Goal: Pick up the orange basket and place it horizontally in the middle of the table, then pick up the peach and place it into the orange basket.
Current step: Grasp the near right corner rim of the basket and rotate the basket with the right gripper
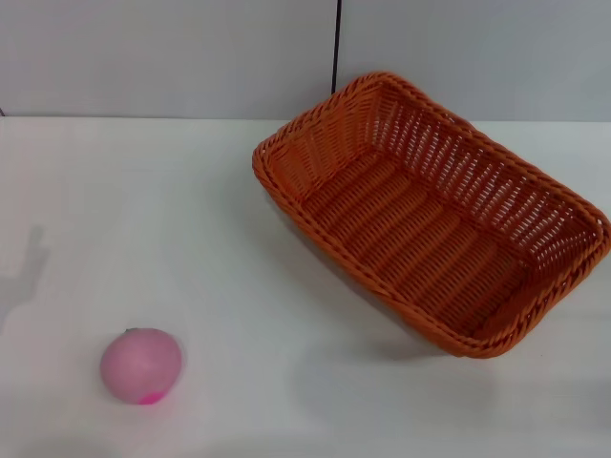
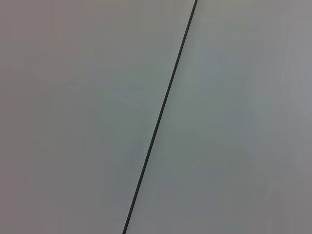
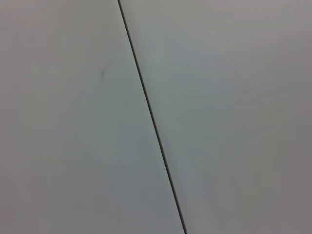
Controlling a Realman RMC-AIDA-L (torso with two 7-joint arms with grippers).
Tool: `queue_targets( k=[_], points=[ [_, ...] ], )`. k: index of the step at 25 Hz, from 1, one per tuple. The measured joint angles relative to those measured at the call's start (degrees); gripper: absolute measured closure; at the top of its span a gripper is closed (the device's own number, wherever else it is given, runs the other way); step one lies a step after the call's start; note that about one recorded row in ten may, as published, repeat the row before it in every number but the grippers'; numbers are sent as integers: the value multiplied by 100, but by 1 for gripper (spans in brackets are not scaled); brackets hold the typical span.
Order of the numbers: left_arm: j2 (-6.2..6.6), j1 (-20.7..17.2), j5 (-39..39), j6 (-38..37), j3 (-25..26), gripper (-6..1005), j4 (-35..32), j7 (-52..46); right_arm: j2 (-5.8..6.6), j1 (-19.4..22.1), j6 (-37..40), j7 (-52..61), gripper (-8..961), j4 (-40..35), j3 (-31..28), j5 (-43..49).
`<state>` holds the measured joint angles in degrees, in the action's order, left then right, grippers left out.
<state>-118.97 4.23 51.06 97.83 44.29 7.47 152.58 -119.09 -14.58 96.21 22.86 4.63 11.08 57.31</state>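
Note:
The orange basket [image 1: 434, 215] rests on the white table [image 1: 143, 229], right of centre, lying diagonally with its long side running from back left to front right. It is upright and holds nothing. The peach [image 1: 141, 365], pale pink with a magenta spot low on its front, sits near the table's front left. Neither gripper appears in the head view, and both wrist views take in only a plain grey wall with a thin dark seam.
A grey wall [image 1: 172, 57] with a dark vertical seam [image 1: 337, 48] stands behind the table's far edge. A faint shadow [image 1: 29, 262] falls on the table's left side. Bare tabletop lies between the peach and the basket.

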Motion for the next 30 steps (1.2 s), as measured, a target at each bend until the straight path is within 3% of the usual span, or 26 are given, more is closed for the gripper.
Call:
queue_targets(
  k=[13, 19, 25, 30],
  points=[
    [13, -1, 0, -2, -76, 165, 0, -1, 6, -30, -84, 7, 355, -55, 84, 79],
    [58, 12, 1, 2, -244, 165, -66, -299, 19, 41, -94, 183, 367, -447, 235, 606],
    [78, 28, 0, 40, -288, 166, -241, -600, 33, 245, -63, 1448, 380, -1554, 239, 1488],
    [74, 5, 1, 53, -305, 166, -274, -603, 57, 324, -95, 3680, 390, -3380, 215, 2681]
  ],
)
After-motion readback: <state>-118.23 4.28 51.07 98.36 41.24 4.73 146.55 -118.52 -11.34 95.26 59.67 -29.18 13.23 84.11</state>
